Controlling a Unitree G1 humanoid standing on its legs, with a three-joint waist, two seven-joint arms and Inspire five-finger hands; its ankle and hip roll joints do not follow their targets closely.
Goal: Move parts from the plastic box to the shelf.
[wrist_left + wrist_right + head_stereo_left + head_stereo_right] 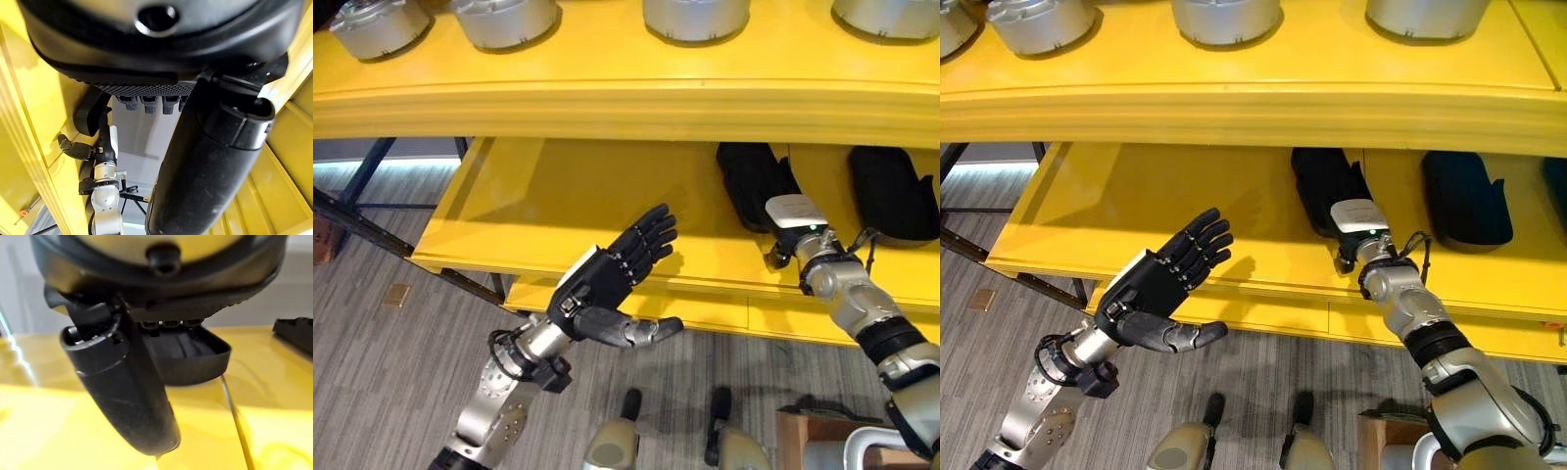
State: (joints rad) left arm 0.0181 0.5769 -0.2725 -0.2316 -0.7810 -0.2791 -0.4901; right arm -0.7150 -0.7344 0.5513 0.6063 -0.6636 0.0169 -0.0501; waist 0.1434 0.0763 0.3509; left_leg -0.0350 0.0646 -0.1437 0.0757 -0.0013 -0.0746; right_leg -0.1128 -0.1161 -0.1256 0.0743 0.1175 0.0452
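A: Fingers of the left hand straight and slightly fanned, thumb stretched out to the side; palm bare, holding nothing. Hand hangs in front of the yellow shelf, just before its front edge, over the grey floor.

B: Right hand?

A: Right hand reaches onto the lower level of the shelf. Fingers extended, lying on top of a black part; thumb sticks out beside it toward the shelf's front edge. In the right wrist view the fingertips rest on the part's edge, thumb apart from it. No curl around the part visible.

B: Position of the parts?

A: The black part sits flat on the lower level, under the right hand. Second black part lies on the same level, further toward the robot's right, apart from the first. Upper level carries a row of silver round parts.
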